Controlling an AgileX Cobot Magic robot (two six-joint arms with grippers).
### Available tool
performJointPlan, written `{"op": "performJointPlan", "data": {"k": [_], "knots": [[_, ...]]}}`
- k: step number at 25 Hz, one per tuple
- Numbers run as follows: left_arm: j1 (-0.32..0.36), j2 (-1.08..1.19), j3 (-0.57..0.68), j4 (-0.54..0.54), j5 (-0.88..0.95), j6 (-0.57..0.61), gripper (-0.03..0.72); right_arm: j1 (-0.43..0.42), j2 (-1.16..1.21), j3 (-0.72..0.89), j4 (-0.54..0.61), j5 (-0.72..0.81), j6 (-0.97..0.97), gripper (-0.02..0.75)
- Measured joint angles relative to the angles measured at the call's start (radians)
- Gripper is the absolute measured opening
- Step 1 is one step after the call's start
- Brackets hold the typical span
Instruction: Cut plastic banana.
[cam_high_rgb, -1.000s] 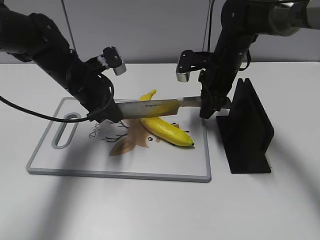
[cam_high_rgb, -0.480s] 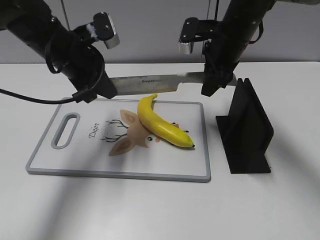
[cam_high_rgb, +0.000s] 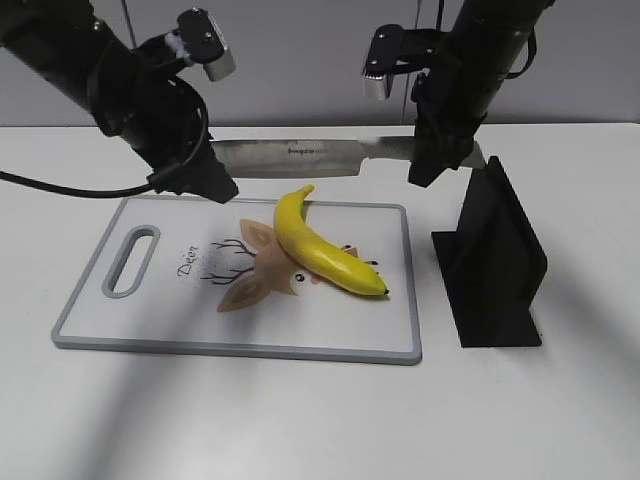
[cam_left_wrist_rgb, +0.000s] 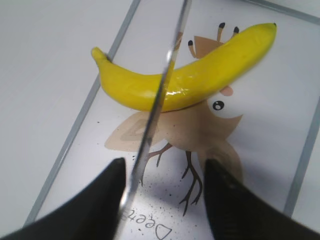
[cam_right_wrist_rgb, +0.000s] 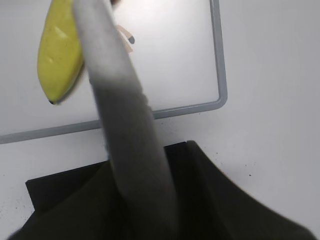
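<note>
Plastic banana (cam_high_rgb: 325, 250) lies whole on the cutting board (cam_high_rgb: 150, 330) mid-bench, below the raised knife (cam_high_rgb: 300, 156). Left fingers (cam_left_wrist_rgb: 115, 195) are opening around the blade near the tip, right fingers (cam_high_rgb: 432, 165) grasp the handle; neither touches the banana. Knife block (cam_high_rgb: 495, 260) stands near the right edge.

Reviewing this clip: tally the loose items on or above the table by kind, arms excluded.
plastic banana: 1
knife: 1
cutting board: 1
black knife stand: 1
Total: 4
</note>
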Motion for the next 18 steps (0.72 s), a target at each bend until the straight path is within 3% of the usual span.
{"op": "performJointPlan", "data": {"k": [1, 3, 10, 18], "knots": [[0.000, -0.002, 0.001, 0.000, -0.009, -0.022, 0.584, -0.001, 0.000, 0.000, -0.003, 0.000, 0.001, 0.249], [0.000, -0.005, 0.003, 0.002, -0.031, -0.059, 0.644, -0.002, 0.000, 0.000, -0.006, 0.002, 0.004, 0.239], [0.006, -0.064, 0.003, 0.040, -0.125, -0.190, 0.652, 0.015, -0.036, 0.000, -0.078, 0.025, 0.010, 0.174], [0.058, -0.155, 0.003, 0.113, -0.150, -0.399, 0.641, 0.043, -0.083, -0.002, -0.111, 0.058, 0.097, 0.175]]}}
